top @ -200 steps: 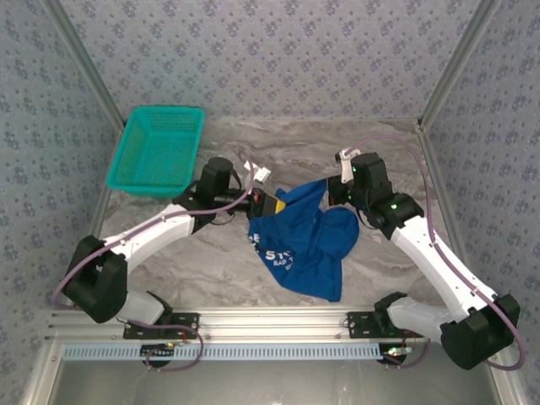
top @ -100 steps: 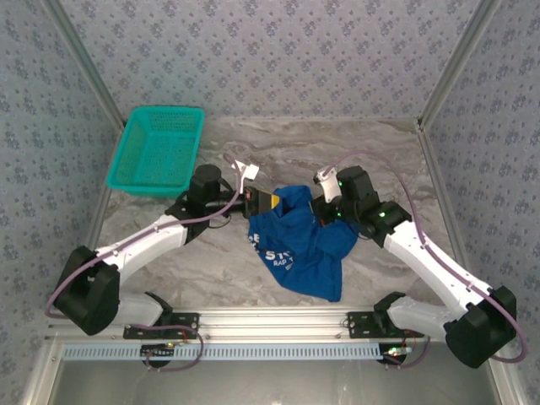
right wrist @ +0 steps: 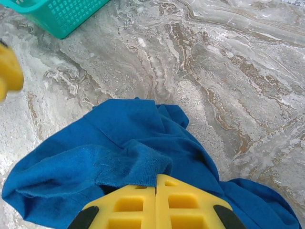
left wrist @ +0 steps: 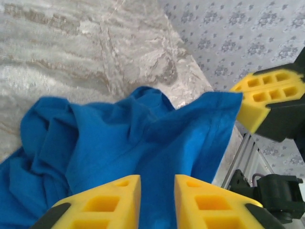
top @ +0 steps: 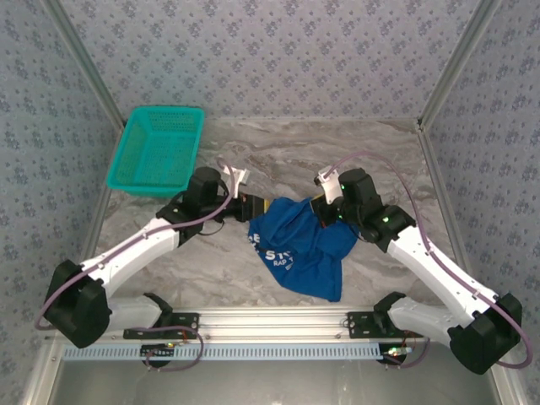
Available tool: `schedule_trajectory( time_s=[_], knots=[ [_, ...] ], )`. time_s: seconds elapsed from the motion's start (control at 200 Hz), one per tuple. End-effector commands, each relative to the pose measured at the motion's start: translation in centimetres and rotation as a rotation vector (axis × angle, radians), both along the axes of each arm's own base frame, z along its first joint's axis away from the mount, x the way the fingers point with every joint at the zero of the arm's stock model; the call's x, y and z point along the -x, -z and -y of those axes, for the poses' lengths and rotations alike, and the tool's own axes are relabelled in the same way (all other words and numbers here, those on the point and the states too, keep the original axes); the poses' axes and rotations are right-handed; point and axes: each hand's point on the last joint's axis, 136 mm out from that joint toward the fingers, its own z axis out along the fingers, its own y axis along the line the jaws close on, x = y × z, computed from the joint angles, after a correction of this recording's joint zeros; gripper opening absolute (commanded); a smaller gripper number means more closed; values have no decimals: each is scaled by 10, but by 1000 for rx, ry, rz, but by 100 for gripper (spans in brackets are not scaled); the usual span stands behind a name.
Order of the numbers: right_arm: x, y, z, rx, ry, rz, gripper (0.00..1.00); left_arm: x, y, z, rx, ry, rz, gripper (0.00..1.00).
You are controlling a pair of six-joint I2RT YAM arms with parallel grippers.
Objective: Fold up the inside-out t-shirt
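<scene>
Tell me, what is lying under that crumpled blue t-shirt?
The blue t-shirt lies bunched on the marble table, which shows bare all around it. Nothing pokes out from its edges. Whatever is beneath the folds is covered, so I cannot tell.

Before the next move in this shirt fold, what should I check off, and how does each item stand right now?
1. Hold of the right gripper on the t-shirt: ok, jaws closed on a fold.
2. Is the left gripper free of cloth: cannot tell; jaws parted, cloth right at them.
3. Shirt lying flat: not ok, bunched between the arms.
4. Is the basket apart from the cloth: ok, far left corner.
5. Bare table beyond the shirt: ok.
</scene>
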Motion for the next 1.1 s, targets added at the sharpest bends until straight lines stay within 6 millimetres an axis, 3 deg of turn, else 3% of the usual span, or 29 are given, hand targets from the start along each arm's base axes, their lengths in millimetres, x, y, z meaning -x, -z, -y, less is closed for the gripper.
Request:
schedule_trajectory(
  time_s=[0.0,0.1,0.22,0.37,0.53,0.62,0.68,0.854,0.994,1.094],
  knots=[
    [-6,-22,-4,-72,32,16,0,36,-18,9,-52,113,95,33],
    [-8,-26,-10,-99,27,7,0,53,-1,13,-168,138,136,40],
    [-8,-30,-12,-111,21,4,0,48,14,12,-389,83,249,48],
    [-6,-31,-14,-122,12,-6,0,17,23,6,-643,-51,402,65],
    [-5,-33,-15,-129,7,-4,0,7,40,18,-703,-28,412,73],
    [-4,-34,-17,-138,2,-4,0,0,41,25,-700,-46,425,75],
    [-4,-34,-17,-142,-1,-5,0,-11,39,18,-738,-114,450,75],
    [-2,-24,-11,-91,15,-12,0,-35,27,-10,-715,-277,429,62],
    [0,-26,-7,-62,21,22,0,-47,33,-42,-678,-351,314,40],
    [2,-30,-9,-76,14,35,0,-47,36,-50,-672,-343,259,26]
  ],
)
